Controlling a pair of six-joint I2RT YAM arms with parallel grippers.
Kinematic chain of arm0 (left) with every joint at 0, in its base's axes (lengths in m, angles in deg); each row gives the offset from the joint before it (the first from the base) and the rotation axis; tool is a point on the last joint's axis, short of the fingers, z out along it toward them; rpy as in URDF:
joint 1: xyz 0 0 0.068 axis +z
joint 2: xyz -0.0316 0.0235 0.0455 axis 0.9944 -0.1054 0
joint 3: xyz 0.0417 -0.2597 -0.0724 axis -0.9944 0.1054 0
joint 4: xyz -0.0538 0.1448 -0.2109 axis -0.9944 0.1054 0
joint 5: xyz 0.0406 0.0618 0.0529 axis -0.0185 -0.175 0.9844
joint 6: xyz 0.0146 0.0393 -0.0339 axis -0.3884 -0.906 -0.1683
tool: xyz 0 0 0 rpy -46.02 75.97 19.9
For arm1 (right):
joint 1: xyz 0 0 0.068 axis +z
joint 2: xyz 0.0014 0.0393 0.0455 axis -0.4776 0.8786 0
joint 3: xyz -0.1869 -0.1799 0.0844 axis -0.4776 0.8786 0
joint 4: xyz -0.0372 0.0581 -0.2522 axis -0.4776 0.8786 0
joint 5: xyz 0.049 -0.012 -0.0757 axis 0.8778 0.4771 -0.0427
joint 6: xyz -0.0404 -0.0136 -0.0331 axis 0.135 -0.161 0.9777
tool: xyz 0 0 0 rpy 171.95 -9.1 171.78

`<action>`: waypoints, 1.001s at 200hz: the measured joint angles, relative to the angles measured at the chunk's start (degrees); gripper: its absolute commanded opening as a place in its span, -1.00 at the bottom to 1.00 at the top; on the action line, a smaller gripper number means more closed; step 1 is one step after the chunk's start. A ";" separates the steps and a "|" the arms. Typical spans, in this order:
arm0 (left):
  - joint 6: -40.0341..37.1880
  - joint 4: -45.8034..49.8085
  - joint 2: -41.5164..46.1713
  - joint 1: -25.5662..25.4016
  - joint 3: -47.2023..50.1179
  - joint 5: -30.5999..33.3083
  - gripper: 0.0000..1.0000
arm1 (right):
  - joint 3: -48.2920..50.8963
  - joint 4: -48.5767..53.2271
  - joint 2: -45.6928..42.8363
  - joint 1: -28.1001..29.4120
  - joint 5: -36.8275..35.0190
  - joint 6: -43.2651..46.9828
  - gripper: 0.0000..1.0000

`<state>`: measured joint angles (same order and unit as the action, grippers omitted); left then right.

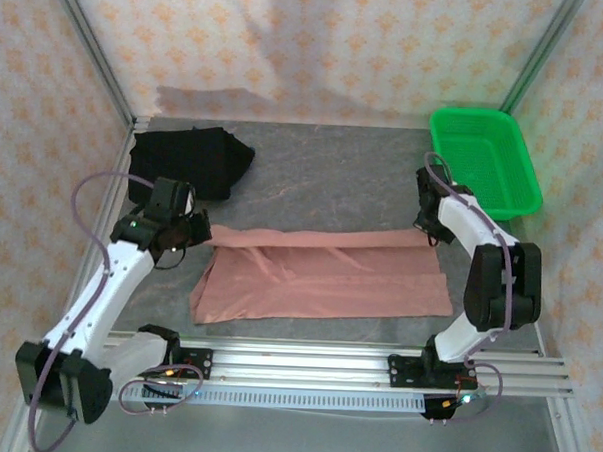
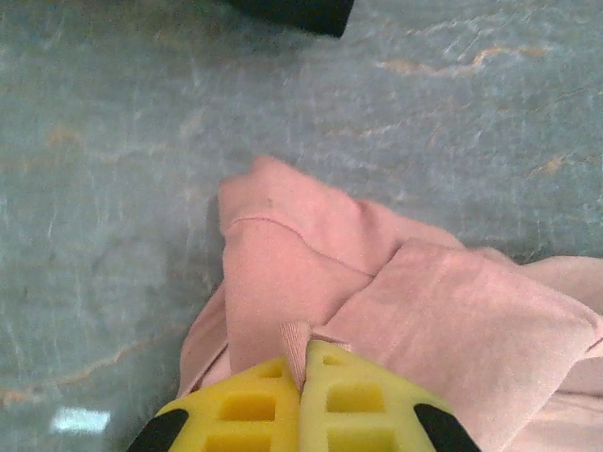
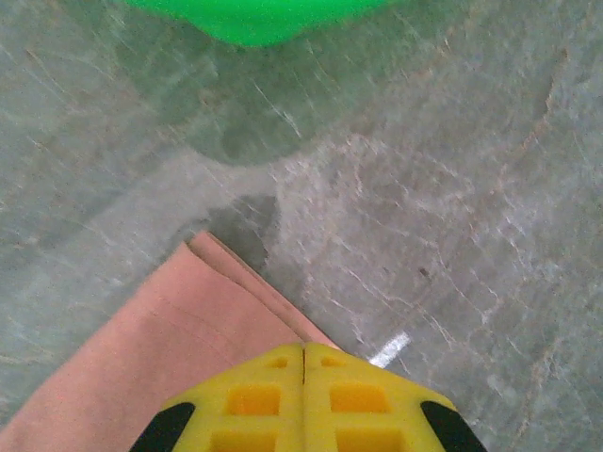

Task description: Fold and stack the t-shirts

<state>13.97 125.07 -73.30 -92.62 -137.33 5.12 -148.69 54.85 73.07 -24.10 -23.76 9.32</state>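
We see a gray marbled tabletop [image 1: 324,177] walled in by patterned paper, with the black shirt [image 1: 189,161] bunched in its far left corner. The left gripper [image 2: 303,363] is clenched on a crumpled end of the pink shirt [image 1: 329,277], which lies as a long band across the middle. That thin pinch could slip. The right gripper [image 3: 303,353] looks clenched on the opposite corner, so uneven pulls might skew the fold or drag cloth toward the green basket [image 1: 485,159].
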 measured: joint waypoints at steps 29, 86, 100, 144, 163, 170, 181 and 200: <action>4.59 -0.20 5.46 -2.32 6.43 0.22 -1.00 | 3.15 -0.37 -0.83 0.00 0.33 -0.83 -1.00; 13.20 -1.31 10.97 -5.57 16.87 0.24 -1.00 | 4.07 -2.23 -0.31 -0.15 0.37 -0.92 -1.00; 14.86 -1.90 12.13 -5.99 18.51 0.26 -1.00 | 4.24 -2.56 0.20 -0.15 0.37 -0.92 -1.00; 19.12 -2.71 15.28 -5.99 23.96 0.22 -1.00 | 6.86 -3.08 0.57 -0.48 0.39 -1.22 -1.00; 21.07 -3.65 15.41 -6.40 26.73 -0.02 -1.00 | 7.48 -3.10 0.70 -0.48 0.37 -1.81 -0.92; 21.70 -3.82 15.43 -6.69 27.71 -0.11 -0.87 | 7.69 -3.10 0.70 -0.50 0.37 -2.12 -0.86; 22.82 -3.80 15.87 -7.13 29.00 -0.24 -0.68 | 8.02 -3.15 0.70 -0.57 0.39 -2.51 -0.77; 24.57 -3.02 18.23 -7.37 29.81 -0.37 -0.08 | 9.01 -3.41 0.68 -0.79 0.96 -3.48 -0.37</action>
<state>38.53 122.06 -55.08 -99.98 -107.51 4.74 -139.68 51.44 73.75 -24.89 -22.80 5.84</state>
